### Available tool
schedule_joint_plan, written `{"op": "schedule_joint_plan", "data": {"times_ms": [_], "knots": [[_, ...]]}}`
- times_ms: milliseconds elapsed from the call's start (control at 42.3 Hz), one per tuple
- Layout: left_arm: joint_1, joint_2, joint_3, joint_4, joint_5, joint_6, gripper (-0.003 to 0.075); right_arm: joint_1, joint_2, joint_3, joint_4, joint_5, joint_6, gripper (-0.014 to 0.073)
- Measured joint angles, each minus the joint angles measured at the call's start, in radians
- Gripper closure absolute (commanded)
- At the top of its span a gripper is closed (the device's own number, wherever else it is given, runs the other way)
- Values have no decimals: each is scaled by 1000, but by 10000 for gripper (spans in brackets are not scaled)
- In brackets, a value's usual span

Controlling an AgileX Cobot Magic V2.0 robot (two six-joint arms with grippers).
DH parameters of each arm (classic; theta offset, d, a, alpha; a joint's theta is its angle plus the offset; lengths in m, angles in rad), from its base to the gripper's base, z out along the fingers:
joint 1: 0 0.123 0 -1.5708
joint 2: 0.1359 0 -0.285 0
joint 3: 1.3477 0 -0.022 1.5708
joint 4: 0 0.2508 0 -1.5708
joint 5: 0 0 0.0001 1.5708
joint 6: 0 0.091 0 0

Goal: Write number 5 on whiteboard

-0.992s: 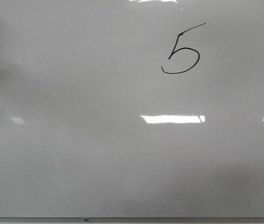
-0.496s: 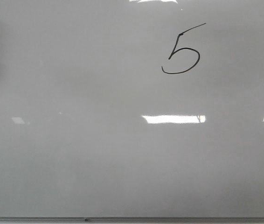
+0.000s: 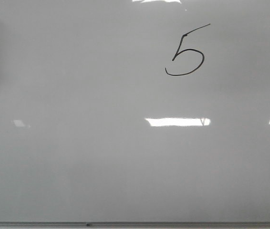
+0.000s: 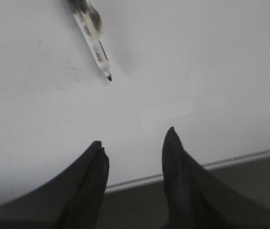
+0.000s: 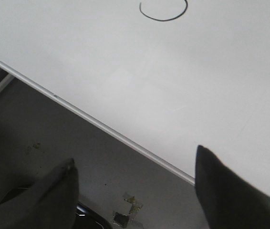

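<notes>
The whiteboard fills the front view, a glossy pale grey-white sheet with a thin grey frame strip along its lower edge and bright rectangular light reflections across its middle band and at the top edge. In the right wrist view the same frame strip runs diagonally, with a grey speckled floor below it carrying some small bits of debris. The left claw shows two dark tapered fingers standing apart with nothing between them, their tips over the white surface near the frame strip. The right claw also has its dark fingers spread wide and empty, hanging over the board's edge and the floor. A marker lies on the board well beyond the left claw's tips, white-barrelled with dark bands and an uncapped black tip pointing toward the claw; there is print on its barrel, too blurred to read. At the left edge of the front view a small dark rounded object is just visible, too cut off to identify. The number 5 is drawn in thin black line in the upper right part of the board, with a slanted top stroke and a round open belly; the right wrist view catches only the curved bottom of it.
</notes>
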Motion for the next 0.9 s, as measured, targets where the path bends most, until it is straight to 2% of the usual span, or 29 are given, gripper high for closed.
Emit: {"op": "schedule_joint_plan", "data": {"times_ms": [260,402,543,661,803,898], "knots": [[-139,0,0,-73,16,39,447,0,0,0,-14,2,34,77],[-161,0,0,-74,4,43,506,0,0,0,-14,2,34,248],[-160,0,0,-74,2,44,638,0,0,0,-14,2,36,450],[-160,0,0,-74,1,44,740,0,0,0,-14,2,36,572],[-160,0,0,-74,1,44,741,0,0,0,-14,2,36,647],[-160,0,0,-74,1,44,741,0,0,0,-15,2,36,645]]}}
